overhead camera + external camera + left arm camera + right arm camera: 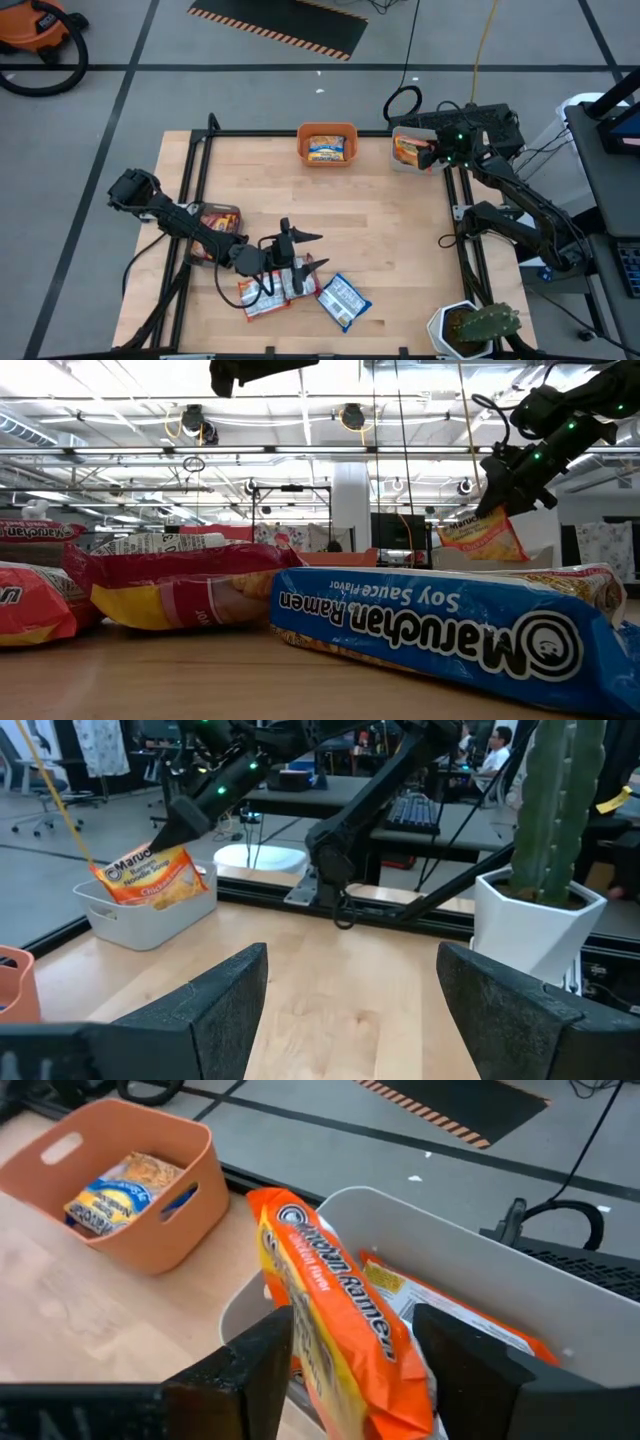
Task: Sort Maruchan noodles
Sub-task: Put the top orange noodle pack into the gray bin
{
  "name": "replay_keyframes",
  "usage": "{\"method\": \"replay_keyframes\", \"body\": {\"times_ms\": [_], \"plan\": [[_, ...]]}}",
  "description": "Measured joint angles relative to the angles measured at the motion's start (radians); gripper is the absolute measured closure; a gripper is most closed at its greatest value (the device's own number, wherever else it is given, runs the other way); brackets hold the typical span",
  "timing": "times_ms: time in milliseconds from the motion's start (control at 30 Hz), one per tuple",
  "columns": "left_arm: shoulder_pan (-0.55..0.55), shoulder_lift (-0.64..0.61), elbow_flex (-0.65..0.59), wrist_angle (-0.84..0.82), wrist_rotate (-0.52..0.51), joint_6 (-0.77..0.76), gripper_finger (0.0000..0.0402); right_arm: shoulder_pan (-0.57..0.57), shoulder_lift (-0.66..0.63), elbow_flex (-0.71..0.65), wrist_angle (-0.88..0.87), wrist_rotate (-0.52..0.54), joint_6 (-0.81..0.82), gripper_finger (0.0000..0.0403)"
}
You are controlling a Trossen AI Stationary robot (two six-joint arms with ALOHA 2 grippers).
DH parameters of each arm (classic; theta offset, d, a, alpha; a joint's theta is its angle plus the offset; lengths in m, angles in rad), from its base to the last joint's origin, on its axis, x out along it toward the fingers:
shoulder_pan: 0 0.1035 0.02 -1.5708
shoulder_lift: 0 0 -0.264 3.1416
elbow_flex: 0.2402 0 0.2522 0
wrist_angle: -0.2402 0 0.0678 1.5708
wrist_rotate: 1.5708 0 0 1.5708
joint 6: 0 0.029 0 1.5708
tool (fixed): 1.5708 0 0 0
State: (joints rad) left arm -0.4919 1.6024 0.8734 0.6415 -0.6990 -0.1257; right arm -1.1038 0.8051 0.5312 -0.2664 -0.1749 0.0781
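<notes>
Here the wood surface (380,250) holds two bins at its far edge. The right jaws (350,1355) are shut on an orange packet (335,1330) and hold it just over the grey bin (480,1270), where another orange packet (455,1315) lies. The orange bin (327,143) beside it holds a yellow-blue packet (327,150). The left jaws (350,995) are wide open with nothing in them, up above the near edge. Under them lie two silver-red packets (268,293) touching each other, and a blue-white packet (344,300) just beside. Dark red packets lie in another grey bin near the left rail. A potted cactus (485,325) stands at the near right corner.
</notes>
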Motion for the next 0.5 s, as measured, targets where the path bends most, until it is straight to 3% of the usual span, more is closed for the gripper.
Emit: {"method": "replay_keyframes", "body": {"times_ms": [267,500], "plan": [[-0.001,0.000,0.000,0.000,0.000,0.000,0.0105,0.011,0.007,0.000,0.009,0.027,-0.003,0.0218],[-0.002,0.000,0.000,0.000,0.000,-0.001,0.0105,0.061,0.044,0.000,0.063,0.155,0.056,0.0217]]}}
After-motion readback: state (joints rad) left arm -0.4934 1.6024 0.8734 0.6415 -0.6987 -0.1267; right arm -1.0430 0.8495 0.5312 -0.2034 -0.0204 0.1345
